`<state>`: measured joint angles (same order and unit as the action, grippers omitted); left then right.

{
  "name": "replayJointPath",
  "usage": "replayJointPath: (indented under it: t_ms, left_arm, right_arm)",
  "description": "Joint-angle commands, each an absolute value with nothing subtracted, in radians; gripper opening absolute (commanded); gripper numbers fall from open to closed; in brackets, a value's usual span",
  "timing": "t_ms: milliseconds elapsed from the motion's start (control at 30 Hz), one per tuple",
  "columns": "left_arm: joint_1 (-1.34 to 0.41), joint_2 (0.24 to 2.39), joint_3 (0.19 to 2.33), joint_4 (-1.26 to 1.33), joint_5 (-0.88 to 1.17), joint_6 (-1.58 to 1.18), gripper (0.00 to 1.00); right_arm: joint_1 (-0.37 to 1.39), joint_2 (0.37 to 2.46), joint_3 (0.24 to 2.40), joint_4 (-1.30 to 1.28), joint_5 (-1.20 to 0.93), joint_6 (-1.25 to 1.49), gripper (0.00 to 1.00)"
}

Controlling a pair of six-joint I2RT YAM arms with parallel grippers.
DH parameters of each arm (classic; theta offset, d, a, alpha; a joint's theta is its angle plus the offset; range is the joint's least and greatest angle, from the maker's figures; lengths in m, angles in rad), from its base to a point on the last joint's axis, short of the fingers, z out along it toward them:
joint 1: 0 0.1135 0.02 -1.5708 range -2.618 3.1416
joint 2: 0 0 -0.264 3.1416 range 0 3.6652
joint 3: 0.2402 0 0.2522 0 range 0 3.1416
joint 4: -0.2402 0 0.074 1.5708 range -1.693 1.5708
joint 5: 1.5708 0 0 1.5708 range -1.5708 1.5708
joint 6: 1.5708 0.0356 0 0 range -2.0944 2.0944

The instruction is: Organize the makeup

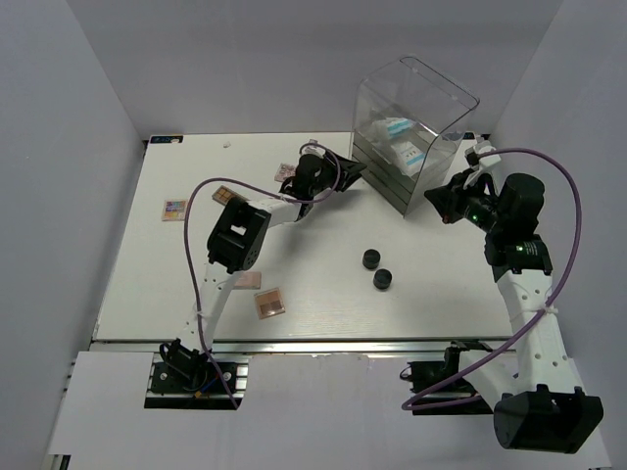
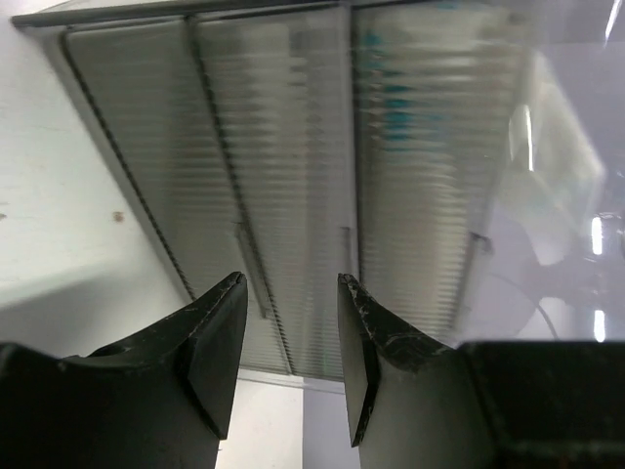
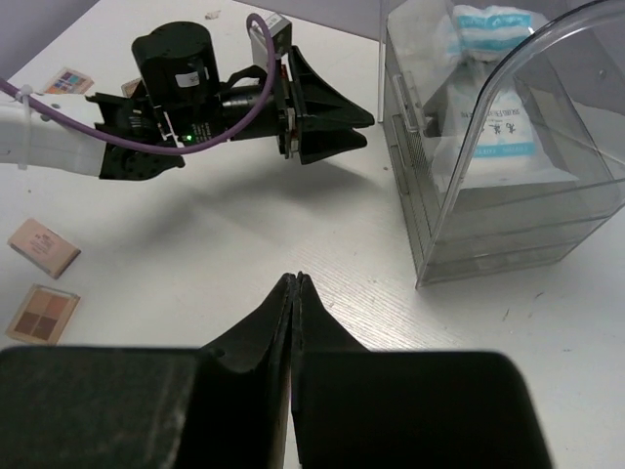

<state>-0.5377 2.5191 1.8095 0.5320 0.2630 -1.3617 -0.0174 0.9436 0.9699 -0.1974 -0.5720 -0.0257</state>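
Left end effector (image 2: 290, 285), jaws apart, close before clear drawer box (image 2: 273, 127)

Drawer box (image 1: 416, 117) clear glossy plastic; left hand (image 2: 289, 283) matt black.

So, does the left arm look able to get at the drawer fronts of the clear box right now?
Probably yes: the left fingers face the drawer box close up. They are parted and empty, and nothing lies between them and the drawer fronts.
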Motion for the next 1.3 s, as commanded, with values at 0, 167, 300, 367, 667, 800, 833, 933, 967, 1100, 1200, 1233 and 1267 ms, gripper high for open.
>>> replayJointPath:
  t_ms: [0,167,300,367,667,800,833,933,967,1100,1200,1233,1267]
  left_arm:
    - [-0.548,2.525,1.914,0.571,0.278,-1.4,0.51]
    - [-0.558,2.591,1.989,0.626,0.279,-1.419,0.51]
    - [-0.565,2.596,1.959,0.679,0.276,-1.424,0.51]
    - [-0.566,2.589,1.925,0.698,0.275,-1.424,0.51]
    - [-0.583,2.623,1.951,0.698,0.255,-1.425,0.46]
    - [-0.592,2.643,1.97,0.699,0.233,-1.436,0.39]
    - [-0.592,2.645,1.973,0.703,0.226,-1.437,0.37]
    - [-0.597,2.655,1.985,0.703,0.213,-1.439,0.33]
    - [-0.597,2.658,1.988,0.703,0.212,-1.44,0.32]
    - [-0.598,2.654,1.987,0.706,0.203,-1.443,0.27]
    - [-0.598,2.643,1.957,0.722,0.195,-1.443,0.2]
    - [-0.598,2.631,1.938,0.729,0.193,-1.443,0.18]
    - [-0.598,2.625,1.928,0.732,0.189,-1.44,0.16]
  right_arm:
    - [-0.02,0.937,0.962,-0.121,-0.568,-0.04,0.0]
    - [-0.021,0.951,0.953,-0.103,-0.581,-0.032,0.0]
    - [-0.021,0.956,0.943,-0.095,-0.586,-0.035,0.0]
    - [-0.023,0.957,0.94,-0.092,-0.586,-0.032,0.0]
    - [-0.023,0.965,0.937,-0.074,-0.598,-0.025,0.0]
    - [-0.023,0.962,0.939,-0.072,-0.603,-0.02,0.0]
    - [-0.023,0.96,0.939,-0.072,-0.604,-0.017,0.0]
    - [-0.023,0.96,0.937,-0.071,-0.607,-0.018,0.0]
    - [-0.023,0.96,0.937,-0.071,-0.609,-0.017,0.0]
    - [-0.023,0.957,0.937,-0.071,-0.617,-0.015,0.0]
    - [-0.023,0.957,0.931,-0.069,-0.624,-0.012,0.0]
    - [-0.023,0.959,0.93,-0.068,-0.626,-0.012,0.0]
    - [-0.023,0.959,0.928,-0.067,-0.629,-0.011,0.0]
